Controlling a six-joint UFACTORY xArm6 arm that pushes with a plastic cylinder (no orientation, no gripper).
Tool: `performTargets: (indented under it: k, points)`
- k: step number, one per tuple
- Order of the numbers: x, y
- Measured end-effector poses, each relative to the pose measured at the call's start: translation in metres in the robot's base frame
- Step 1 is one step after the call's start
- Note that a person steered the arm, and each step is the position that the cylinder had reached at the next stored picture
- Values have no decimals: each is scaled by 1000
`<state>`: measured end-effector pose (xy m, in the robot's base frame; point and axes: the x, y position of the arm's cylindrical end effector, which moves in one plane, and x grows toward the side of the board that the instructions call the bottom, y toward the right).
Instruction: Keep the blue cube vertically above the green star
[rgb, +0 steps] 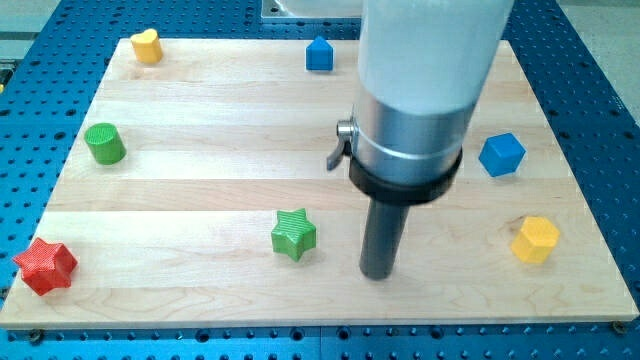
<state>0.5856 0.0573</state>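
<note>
My tip (378, 274), a bare rod grasping nothing, is resting just right of the green star (293, 234). The blue cube (502, 154) is sitting well apart toward the view's right. Risk: any leftward sweep is likely to be knocking the star off position.

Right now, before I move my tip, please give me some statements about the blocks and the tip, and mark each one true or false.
1. My tip touches the green star. False: it stands apart, at the star's right in the view.
2. The blue cube lies right of the rod. True.
3. The red star sits at the board's top right. False: bottom left.
4. The green cylinder is near the view's left. True.
</note>
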Motion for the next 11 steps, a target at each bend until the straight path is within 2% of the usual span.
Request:
performTargets:
  k: [1, 2, 3, 5, 6, 7, 8, 10, 11]
  points:
    - [11, -38]
    - [-5, -39]
    - [-36, 32]
    - [-100, 219]
    - [-133, 197]
    - [-132, 177]
    - [-151, 222]
    - [-152, 78]
    - [-168, 97]
